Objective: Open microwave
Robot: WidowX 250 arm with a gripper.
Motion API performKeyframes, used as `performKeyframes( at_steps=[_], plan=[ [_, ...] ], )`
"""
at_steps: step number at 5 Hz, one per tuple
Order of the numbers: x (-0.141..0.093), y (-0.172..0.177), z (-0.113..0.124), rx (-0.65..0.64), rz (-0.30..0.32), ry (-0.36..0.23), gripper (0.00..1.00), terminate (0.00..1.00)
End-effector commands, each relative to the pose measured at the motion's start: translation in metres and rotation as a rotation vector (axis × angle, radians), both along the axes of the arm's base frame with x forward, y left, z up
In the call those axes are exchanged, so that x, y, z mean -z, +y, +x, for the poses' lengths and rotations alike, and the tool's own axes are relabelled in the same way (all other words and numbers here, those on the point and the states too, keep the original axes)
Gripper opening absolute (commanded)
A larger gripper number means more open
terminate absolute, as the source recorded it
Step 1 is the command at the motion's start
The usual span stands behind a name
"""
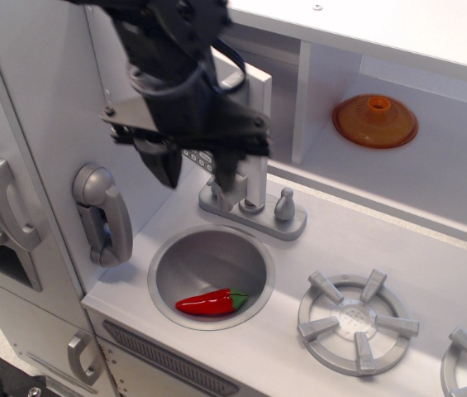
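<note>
The microwave is the light grey box at the upper middle. Its door (256, 98) stands swung out towards me and the left, seen at a slant, with the tall grey handle (255, 180) upright along its right edge. A bit of the button row (197, 157) shows. My black gripper (196, 175) is in front of the door, just left of the handle. Its fingers (165, 168) are spread apart and hold nothing. The arm hides the window and most of the microwave's inside.
A grey faucet (252, 208) stands behind the round sink (167, 269), which holds a red chili pepper (211, 303). An orange lid (375, 121) lies on the shelf at right. A toy phone (101, 213) hangs at left. Stove burners (357, 321) are front right.
</note>
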State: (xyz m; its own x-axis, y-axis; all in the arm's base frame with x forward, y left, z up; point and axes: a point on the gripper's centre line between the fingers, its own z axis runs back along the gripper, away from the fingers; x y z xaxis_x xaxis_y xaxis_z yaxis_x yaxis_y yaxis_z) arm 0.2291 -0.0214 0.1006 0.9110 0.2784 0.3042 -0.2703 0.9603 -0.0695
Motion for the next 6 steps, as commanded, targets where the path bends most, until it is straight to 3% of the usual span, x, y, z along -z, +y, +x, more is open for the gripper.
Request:
performKeyframes(
  at_steps=[1,2,4,5,6],
  plan=[
    [0.006,-0.050,0.005,0.048,-0.026,0.111,1.00,0.00],
    [0.002,-0.070,0.029,0.078,-0.036,0.162,1.00,0.00],
    [-0.033,-0.077,0.087,0.108,-0.046,0.153,1.00,0.00],
    [-0.043,-0.068,0.104,0.183,-0.005,0.153,1.00,0.00],
    [-0.039,-0.055,0.109,0.224,0.020,0.160,1.00,0.00]
  ],
)
